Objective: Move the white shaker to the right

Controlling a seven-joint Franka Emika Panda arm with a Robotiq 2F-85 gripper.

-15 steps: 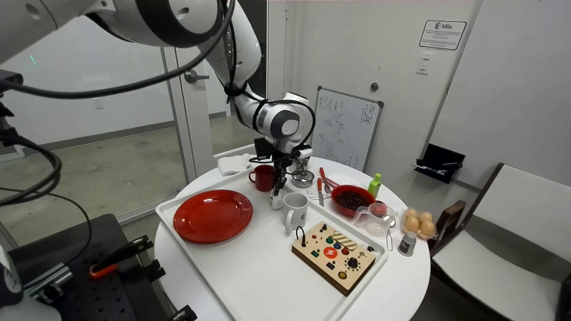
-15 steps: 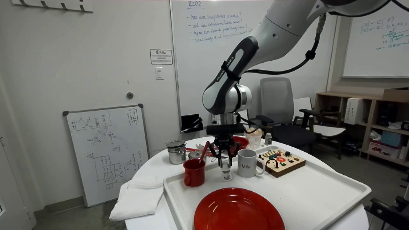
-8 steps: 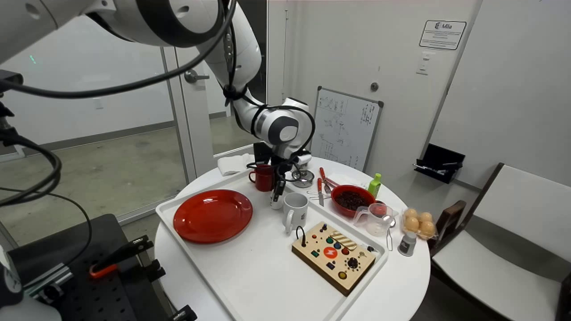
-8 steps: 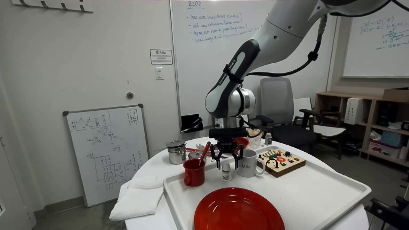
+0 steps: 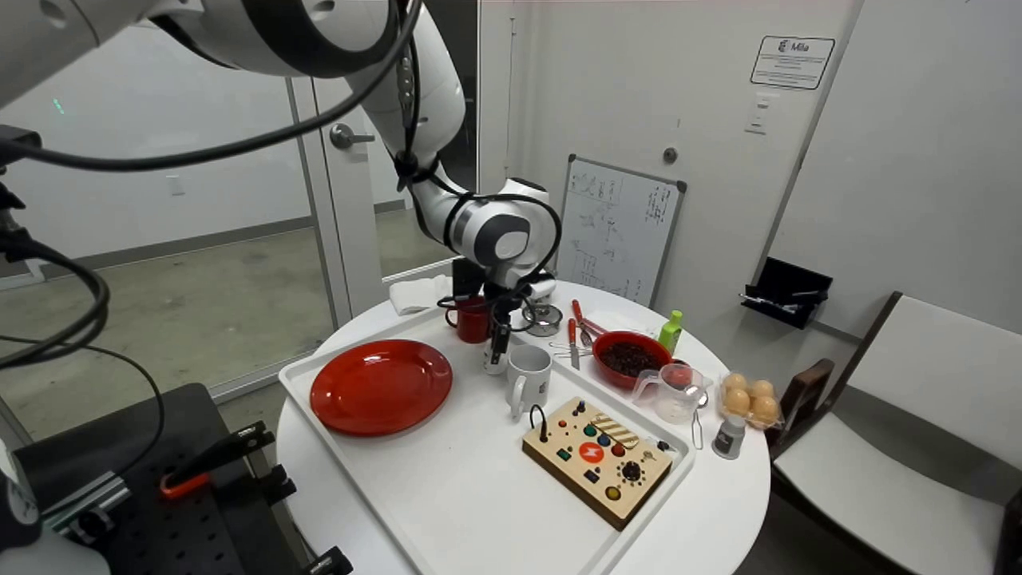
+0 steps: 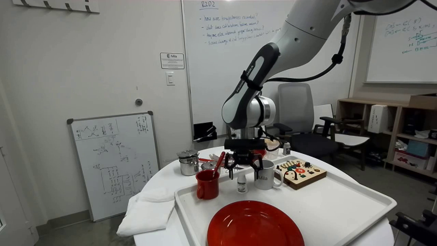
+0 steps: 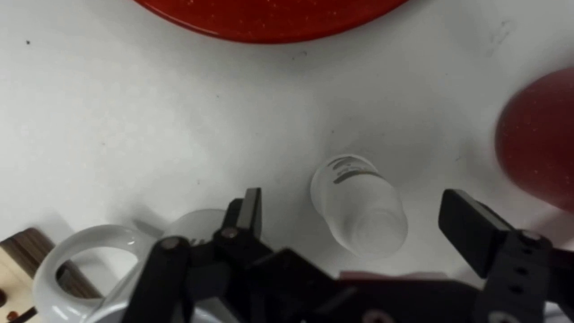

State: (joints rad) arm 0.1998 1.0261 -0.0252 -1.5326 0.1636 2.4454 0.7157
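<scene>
Upright on the white tray [image 6: 341,191] stands the white shaker [image 6: 242,185], a small white bottle with a printed label. It sits between the red mug [image 6: 208,188] and the white Mila mug [image 6: 263,177]. My gripper [image 6: 243,175] hovers just over it, jaws spread wide. In the wrist view the shaker [image 7: 358,206] appears between the two parted fingers [image 7: 471,233], with a gap on either side. The gripper holds nothing. Part of the shaker [image 5: 494,363] is hidden by a finger in an exterior view.
A red plate [image 5: 382,387] lies on the tray near the shaker, and a wooden button box [image 5: 597,459] sits beyond the Mila mug. Metal pots [image 6: 188,163], a red bowl [image 5: 631,358] and a clear measuring cup [image 5: 675,393] stand on the table outside the tray.
A second ago the jaws were closed around the shaker's top. They have opened and let it go, and the gripper has shifted slightly. The shaker stays in place.
</scene>
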